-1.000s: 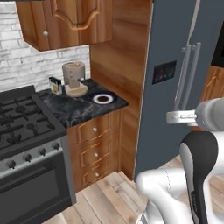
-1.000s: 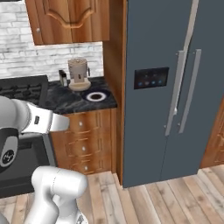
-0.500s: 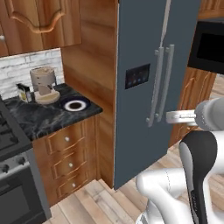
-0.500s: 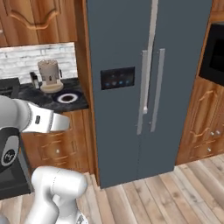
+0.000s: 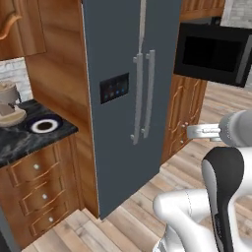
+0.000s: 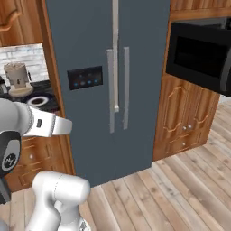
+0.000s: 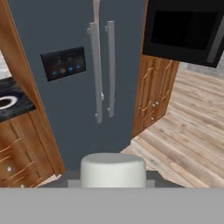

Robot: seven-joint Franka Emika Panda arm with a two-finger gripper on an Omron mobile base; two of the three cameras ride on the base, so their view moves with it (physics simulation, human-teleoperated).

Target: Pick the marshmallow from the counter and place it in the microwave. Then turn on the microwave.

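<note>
The marshmallow [image 7: 113, 169], a whitish stubby lump, sits low in the middle of the hand view, right in front of the camera. My gripper [image 7: 113, 180] is shut on it, and the lump hides most of the fingers. The black microwave [image 7: 183, 30] is built into the wooden wall at the upper right, its door open. It also appears right of the fridge as the microwave [image 5: 211, 54] and the microwave [image 6: 203, 56]. The dark speckled counter [image 5: 24, 140] lies off to the left, over brown drawers.
A tall grey double-door fridge [image 5: 123, 98] with vertical handles stands straight ahead, between counter and microwave. A round dish [image 5: 44, 125] and a beige jar-like appliance [image 5: 10, 106] stand on the counter. Wooden cabinets [image 6: 185, 122] sit under the microwave. Open plank floor [image 6: 180, 189] spreads on the right.
The base has moved right, so the whole scene slid left: the stove left the views, and the fridge and microwave shifted toward the middle. The grip on the marshmallow looks unchanged.
</note>
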